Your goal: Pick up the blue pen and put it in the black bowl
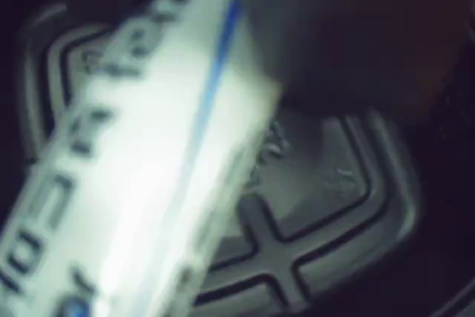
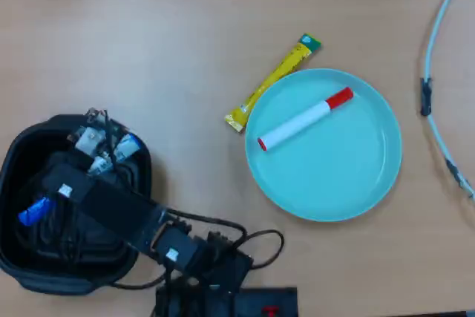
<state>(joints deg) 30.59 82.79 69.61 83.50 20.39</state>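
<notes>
In the wrist view the blue pen (image 1: 141, 161) fills the left half, a blurred white barrel with blue print running from top centre to bottom left. It hangs above the ribbed floor of the black bowl (image 1: 326, 206). A dark finger (image 1: 334, 42) of my gripper (image 1: 249, 72) presses against the barrel at the upper right. From overhead the arm reaches down into the black bowl (image 2: 15, 257) at the lower left. The blue pen's cap (image 2: 33, 211) sticks out to the left of my gripper (image 2: 53, 200). The jaws themselves are hidden under the arm.
A round teal plate (image 2: 349, 176) holding a red-capped white marker (image 2: 304, 119) lies right of centre in the overhead view. A yellow sachet stick (image 2: 271, 82) rests by its upper left rim. A pale cable (image 2: 434, 72) curves along the right edge. The arm's base (image 2: 215, 287) and wires sit at the bottom.
</notes>
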